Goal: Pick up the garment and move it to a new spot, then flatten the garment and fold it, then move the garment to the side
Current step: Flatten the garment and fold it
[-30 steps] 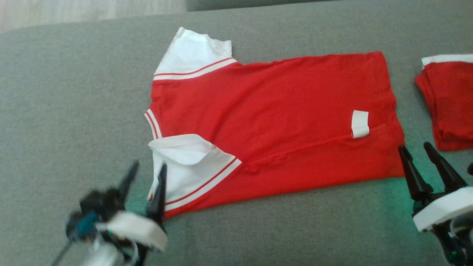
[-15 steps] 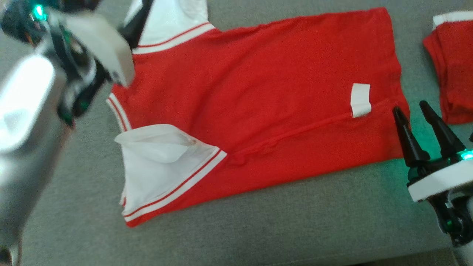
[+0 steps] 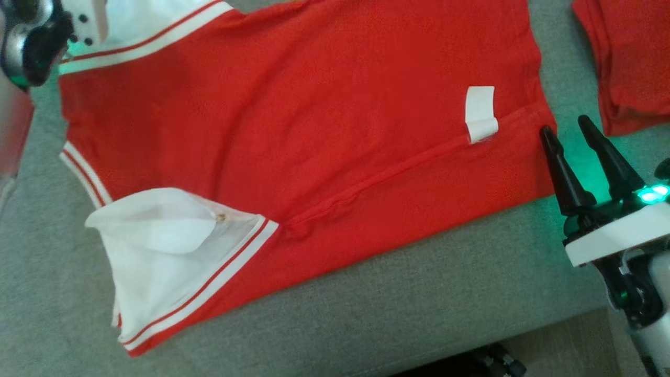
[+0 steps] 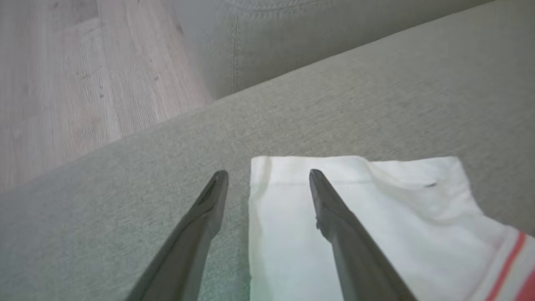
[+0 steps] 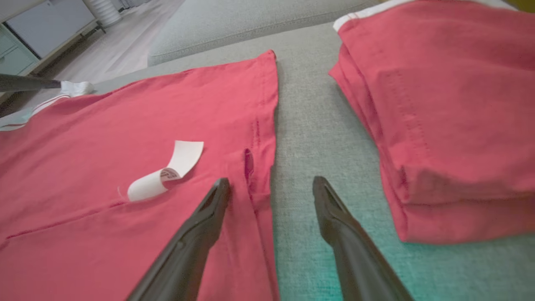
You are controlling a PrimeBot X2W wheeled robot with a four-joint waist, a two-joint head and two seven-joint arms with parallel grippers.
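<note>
The garment [image 3: 293,110] is a red shirt with white sleeves, lying flat on the grey sofa cushion [image 3: 419,293]. A white label [image 3: 480,112] curls up near its hem. My left gripper [image 4: 267,177] is open at the far white sleeve [image 4: 355,217], one finger over the cloth and one over the cushion beside its edge. In the head view my left wrist [image 3: 31,42] sits at the top left. My right gripper [image 3: 565,131] is open at the hem's near corner [image 5: 259,184], its fingers [image 5: 209,217] straddling the hem edge, nothing held.
A second red garment [image 3: 623,63], folded into a stack [image 5: 451,108], lies on the cushion right of my right gripper. The cushion's front edge runs along the bottom right of the head view, with floor [image 3: 565,345] below. Wooden floor [image 4: 62,83] lies beyond the far sleeve.
My left arm has swung from the near sleeve to the far sleeve. The head camera has shifted, so the shirt looks larger and higher. My right gripper stays at the hem corner.
</note>
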